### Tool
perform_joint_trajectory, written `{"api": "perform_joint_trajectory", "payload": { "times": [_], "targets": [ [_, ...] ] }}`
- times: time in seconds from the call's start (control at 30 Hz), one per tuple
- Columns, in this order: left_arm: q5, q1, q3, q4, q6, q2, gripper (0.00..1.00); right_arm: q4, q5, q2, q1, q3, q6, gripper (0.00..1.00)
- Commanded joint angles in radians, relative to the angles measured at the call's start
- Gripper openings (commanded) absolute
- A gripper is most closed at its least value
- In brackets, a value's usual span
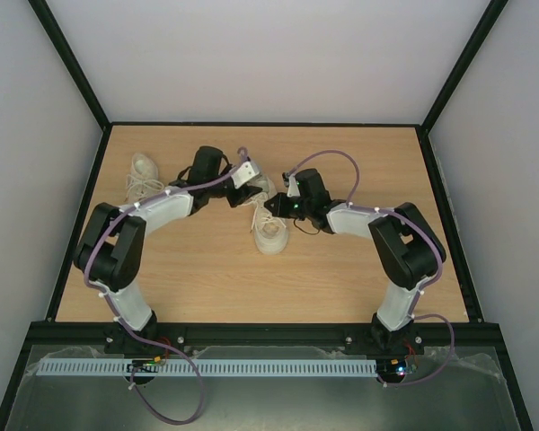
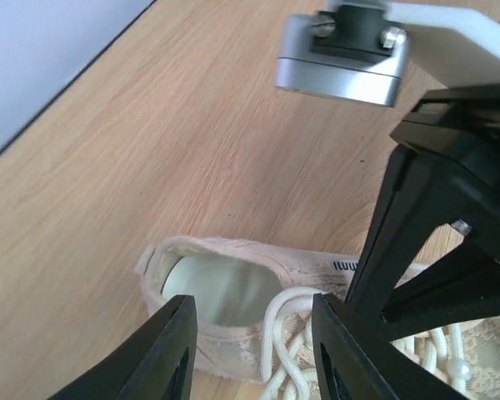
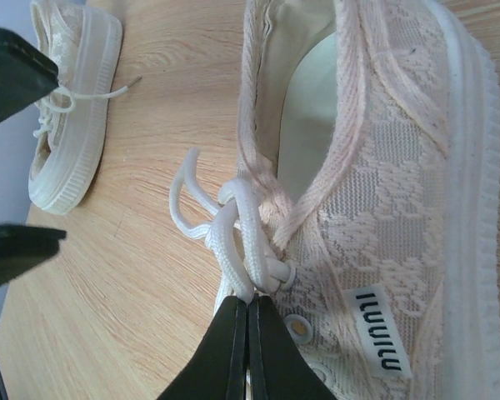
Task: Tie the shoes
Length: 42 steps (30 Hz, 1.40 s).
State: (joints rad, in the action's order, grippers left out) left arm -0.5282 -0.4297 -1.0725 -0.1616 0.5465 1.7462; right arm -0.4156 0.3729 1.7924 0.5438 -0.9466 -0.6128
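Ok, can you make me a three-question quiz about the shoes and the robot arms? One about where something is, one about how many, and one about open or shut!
1. Where is the lonely shoe, the one away from both grippers?
A) on the far left part of the table
B) on top of the other shoe
C) beside the right arm's base

2. How many shoes lie on the table?
A) one
B) two
C) four

3. How is the right gripper?
A) wide open
B) lifting a whole shoe
C) shut on a lace

Answers:
1 A: the top view shows it far left, apart from the middle shoe.
2 B: the top view shows just two.
3 C: its wrist view shows the fingers pressed together with the white lace pinched at their tips.
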Motion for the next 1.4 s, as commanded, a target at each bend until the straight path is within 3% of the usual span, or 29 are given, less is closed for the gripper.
{"api": "perform_joint_trajectory", "payload": {
  "times": [0.0,0.2,0.33,0.6,0.8,1.1,1.2,1.37],
  "targets": [
    [-0.014,0.019,-0.065,0.211,-0.210,0.012,0.41,0.036,-0.004,-0.019,0.002,0.007,0.025,0.01],
    [-0.114,0.019,-0.078,0.291,-0.024,0.033,0.50,0.016,-0.001,-0.020,0.002,0.022,0.018,0.01],
    [-0.035,0.019,-0.071,0.159,0.047,0.060,0.32,0.009,0.009,-0.015,0.002,0.020,0.015,0.01],
    [-0.037,0.000,-0.093,0.228,0.220,0.108,0.31,0.009,0.006,-0.024,0.002,0.026,0.018,0.01],
    [-0.023,0.000,-0.101,0.170,0.178,0.117,0.22,0.012,0.014,-0.023,0.002,0.026,0.024,0.01],
    [0.019,-0.010,-0.095,0.135,0.191,0.137,0.26,0.011,0.011,-0.030,0.002,0.033,0.028,0.01],
    [0.031,-0.009,-0.109,0.116,0.179,0.145,0.21,0.009,0.015,-0.028,0.002,0.031,0.027,0.01],
    [-0.011,-0.011,-0.108,0.131,0.205,0.139,0.03,0.009,0.014,-0.028,0.002,0.035,0.028,0.01]
  ]
}}
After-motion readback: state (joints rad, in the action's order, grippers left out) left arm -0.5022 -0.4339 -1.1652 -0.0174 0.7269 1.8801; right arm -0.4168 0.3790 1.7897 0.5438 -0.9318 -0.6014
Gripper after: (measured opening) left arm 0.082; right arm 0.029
